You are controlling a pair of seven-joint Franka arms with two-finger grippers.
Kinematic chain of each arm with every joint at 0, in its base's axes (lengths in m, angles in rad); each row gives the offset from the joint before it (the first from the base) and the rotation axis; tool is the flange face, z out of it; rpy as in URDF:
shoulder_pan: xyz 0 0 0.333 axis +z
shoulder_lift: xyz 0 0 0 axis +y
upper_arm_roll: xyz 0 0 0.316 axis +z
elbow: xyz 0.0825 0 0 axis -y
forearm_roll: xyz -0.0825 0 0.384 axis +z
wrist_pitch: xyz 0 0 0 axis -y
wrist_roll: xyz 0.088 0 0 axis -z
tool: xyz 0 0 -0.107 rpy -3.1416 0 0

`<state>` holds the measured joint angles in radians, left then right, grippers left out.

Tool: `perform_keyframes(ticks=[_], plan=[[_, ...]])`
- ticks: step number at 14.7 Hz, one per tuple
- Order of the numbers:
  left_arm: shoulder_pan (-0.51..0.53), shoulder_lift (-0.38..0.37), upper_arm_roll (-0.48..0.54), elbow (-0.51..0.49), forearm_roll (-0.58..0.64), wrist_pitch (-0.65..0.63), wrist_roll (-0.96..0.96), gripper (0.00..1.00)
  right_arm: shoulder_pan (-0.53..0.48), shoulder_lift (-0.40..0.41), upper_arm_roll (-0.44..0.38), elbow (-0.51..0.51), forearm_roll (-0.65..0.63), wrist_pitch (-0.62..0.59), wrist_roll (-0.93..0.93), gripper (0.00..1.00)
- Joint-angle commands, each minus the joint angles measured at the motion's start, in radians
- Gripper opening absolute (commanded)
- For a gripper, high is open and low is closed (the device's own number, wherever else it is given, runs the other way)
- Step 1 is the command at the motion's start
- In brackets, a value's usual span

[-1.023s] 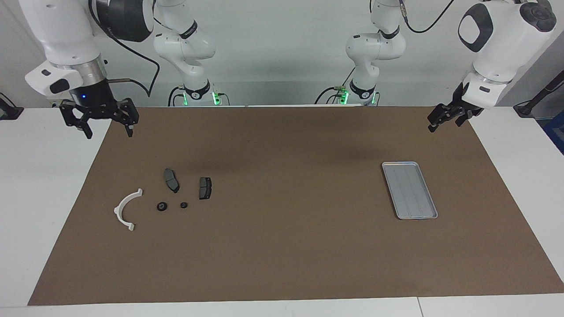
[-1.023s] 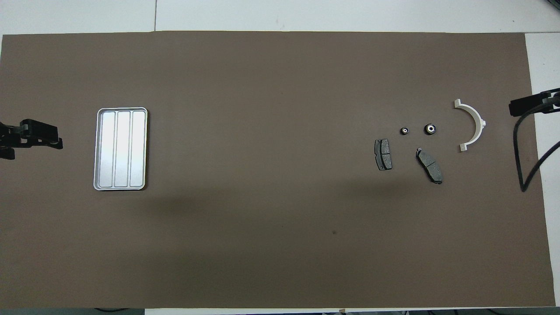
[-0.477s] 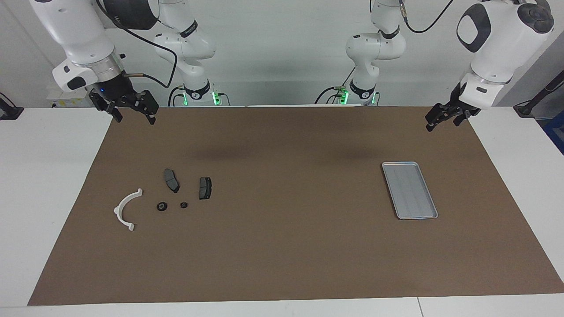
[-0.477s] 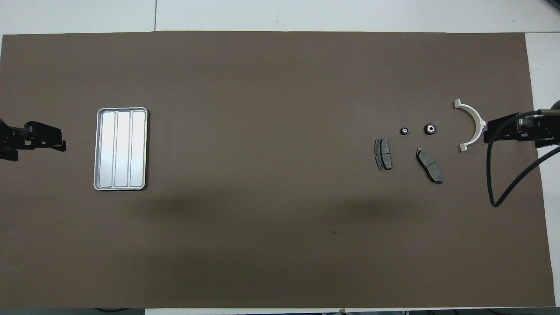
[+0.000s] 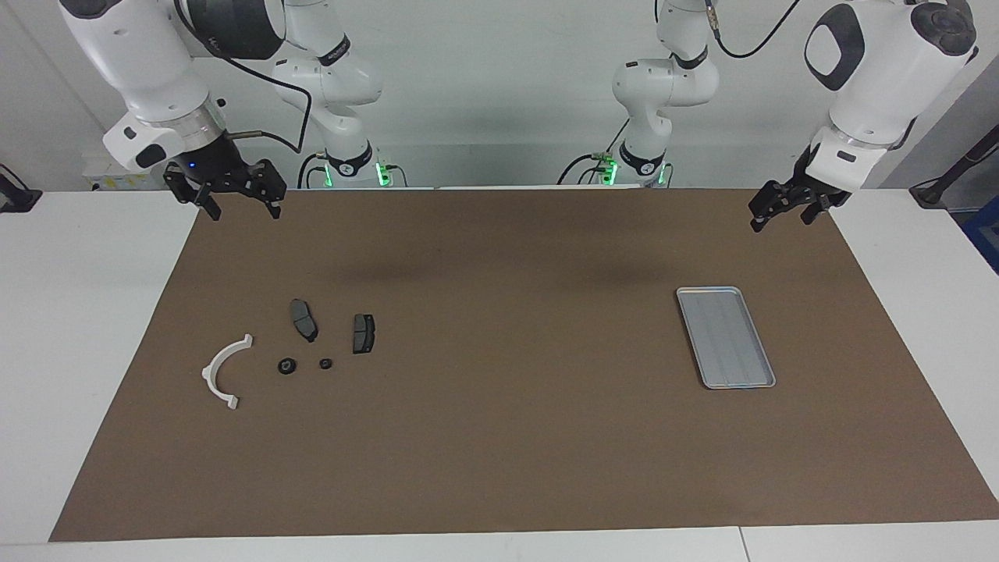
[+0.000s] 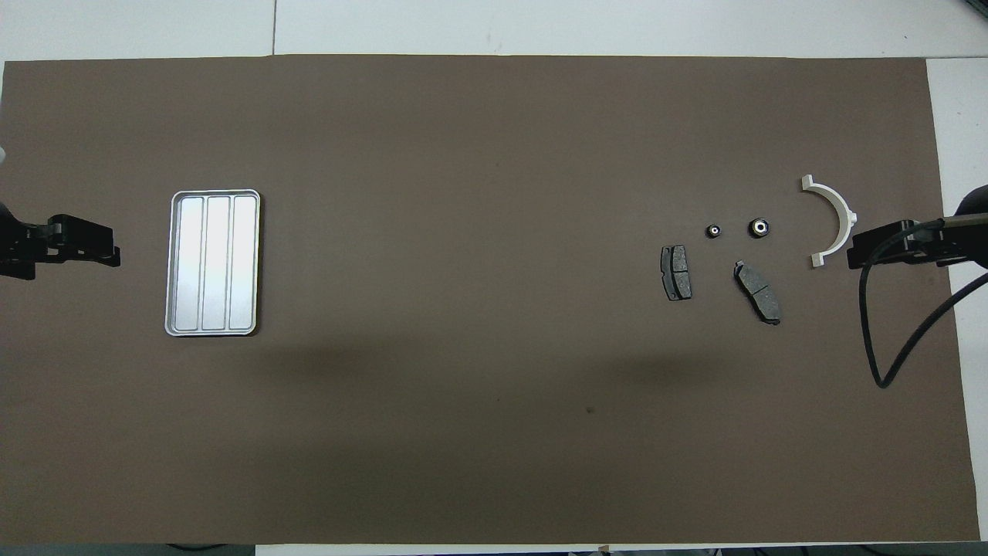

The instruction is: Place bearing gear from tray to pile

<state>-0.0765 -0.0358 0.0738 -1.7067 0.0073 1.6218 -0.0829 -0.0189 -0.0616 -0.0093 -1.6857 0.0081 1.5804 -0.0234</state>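
A brown mat [image 5: 507, 437] across my white surface [image 5: 78, 312], a black cable [image 6: 872, 340] looping above one end.

A white table [image 5: 86, 312] carries a wide brown mat [image 5: 499, 437] over most of its top. A plain pale wall [image 5: 499, 94] rises at the robots' end. Soft shadows fall across the mat.

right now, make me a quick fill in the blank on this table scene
1. The tray holds ____ parts.
2. The two small round bearing gears lie between the white half-ring bracket and the dark ____ pads.
3. The right gripper holds ____.
4. Both grippers' fingers stand ____.

Missing words: no; brake; nothing; open
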Motion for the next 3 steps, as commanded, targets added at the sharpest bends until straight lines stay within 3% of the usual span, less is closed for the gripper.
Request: perform_keyframes(ticks=[1,3], plan=[[-0.011,0.0,0.011,0.01,0.008,-0.005,0.011,1.0,-0.006,-0.029,0.0,-0.035,-0.004,0.003,-0.012,1.0],[-0.011,-0.001,0.011,0.009,0.008,-0.005,0.012,1.0,-0.006,-0.029,0.0,-0.035,-0.004,0.001,-0.01,1.0]])
